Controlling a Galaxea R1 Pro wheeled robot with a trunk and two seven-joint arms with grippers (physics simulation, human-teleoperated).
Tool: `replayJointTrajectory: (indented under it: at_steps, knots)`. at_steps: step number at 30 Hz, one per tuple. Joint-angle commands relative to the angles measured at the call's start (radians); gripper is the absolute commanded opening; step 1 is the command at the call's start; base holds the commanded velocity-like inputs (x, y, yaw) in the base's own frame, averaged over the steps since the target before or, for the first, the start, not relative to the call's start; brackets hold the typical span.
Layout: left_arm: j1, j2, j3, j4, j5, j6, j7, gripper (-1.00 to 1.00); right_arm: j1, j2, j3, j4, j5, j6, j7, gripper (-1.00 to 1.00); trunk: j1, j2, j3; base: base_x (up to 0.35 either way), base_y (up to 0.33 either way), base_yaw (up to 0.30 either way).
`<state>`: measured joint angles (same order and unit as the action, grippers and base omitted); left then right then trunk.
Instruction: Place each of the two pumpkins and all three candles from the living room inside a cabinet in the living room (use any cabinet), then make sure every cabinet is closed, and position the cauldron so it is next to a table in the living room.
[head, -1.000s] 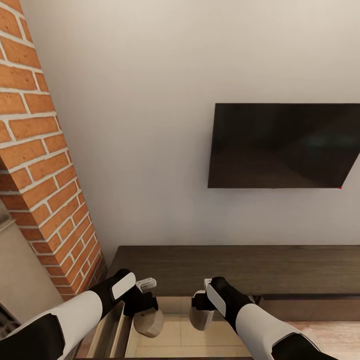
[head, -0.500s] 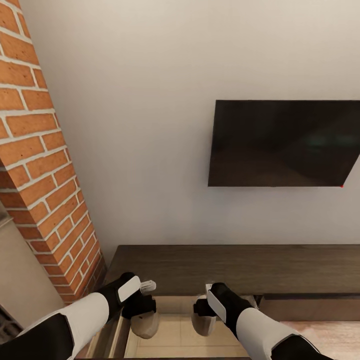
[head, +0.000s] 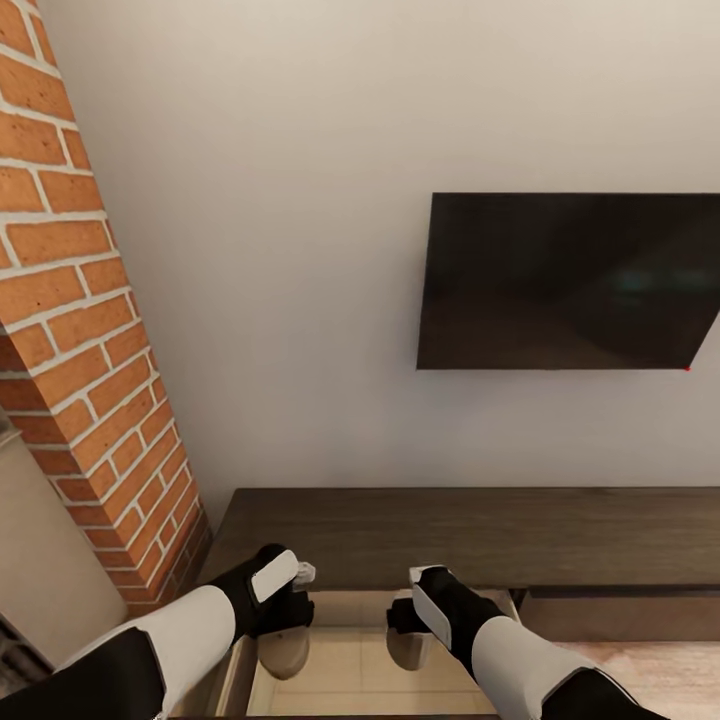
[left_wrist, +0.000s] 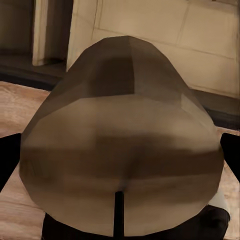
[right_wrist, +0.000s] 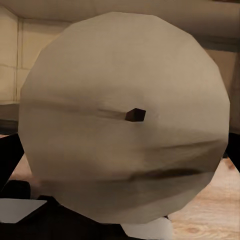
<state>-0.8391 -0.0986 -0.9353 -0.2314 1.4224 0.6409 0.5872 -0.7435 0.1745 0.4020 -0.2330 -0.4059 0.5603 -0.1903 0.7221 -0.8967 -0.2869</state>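
The long low dark brown cabinet (head: 470, 535) runs along the wall, with one drawer (head: 340, 665) pulled out towards me and showing a pale inside. My left gripper (head: 284, 622) is shut on a tan candle (head: 283, 648) that hangs over the drawer's left part. The left wrist view has this candle (left_wrist: 120, 150) close up, with black fingertips (left_wrist: 7, 161) at its sides. My right gripper (head: 408, 620) is shut on a cream candle (head: 408, 648) over the drawer's middle. In the right wrist view that candle's flat top (right_wrist: 125, 115) shows a wick hole.
A red brick fireplace (head: 85, 340) stands close on the left, right beside the cabinet's end. A black TV (head: 570, 282) hangs on the white wall above the cabinet. Light wood floor (head: 665, 670) shows at the lower right.
Both arms have moved only a little, keeping the two candles over the open drawer. The camera has tilted a little, so the TV sits higher in the picture.
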Motion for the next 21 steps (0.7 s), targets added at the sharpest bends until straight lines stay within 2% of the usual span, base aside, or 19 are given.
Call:
replayJointTrajectory:
  at_steps: [1,3,5,7,8,12,21]
  knots:
    - [0.0,0.002,0.015,0.0,0.001,0.0,0.001,-1.0,-0.001,0.0,0.0,0.0,0.0,0.0,0.002,-1.0,0.004,-0.007,-0.003,0.0,0.0,0.0]
    - [0.0,0.009,0.044,0.002,0.002,-0.001,0.001,-1.0,-0.001,0.0,-0.003,0.007,-0.001,-0.006,0.002,-1.0,0.012,-0.021,-0.01,0.0,0.0,0.0]
    - [0.0,0.027,0.07,0.004,0.004,0.0,0.0,-1.0,-0.002,0.0,-0.006,0.013,-0.003,-0.044,0.003,-1.0,0.019,-0.035,-0.016,0.0,0.0,0.0]
    - [0.0,0.047,0.086,0.011,0.004,-0.002,-0.001,-1.0,-0.001,0.0,-0.005,0.042,-0.005,-0.114,-0.001,-1.0,0.027,-0.049,-0.022,0.0,0.0,0.0]
    - [0.0,0.054,0.112,0.044,0.004,-0.004,-0.002,-1.0,-0.001,0.0,-0.004,0.096,-0.003,-0.169,-0.003,-1.0,0.031,-0.056,-0.025,0.0,0.0,0.0]
    - [0.0,0.058,0.156,0.072,0.002,-0.003,-0.001,-1.0,0.0,0.0,-0.004,0.132,-0.003,-0.195,-0.004,-1.0,0.046,-0.084,-0.038,0.0,0.0,0.0]
    - [0.0,0.075,0.161,0.079,0.003,-0.026,-0.002,-1.0,0.013,0.0,-0.005,0.141,-0.004,-0.207,-0.008,-1.0,0.081,-0.147,-0.066,0.0,0.0,0.0]
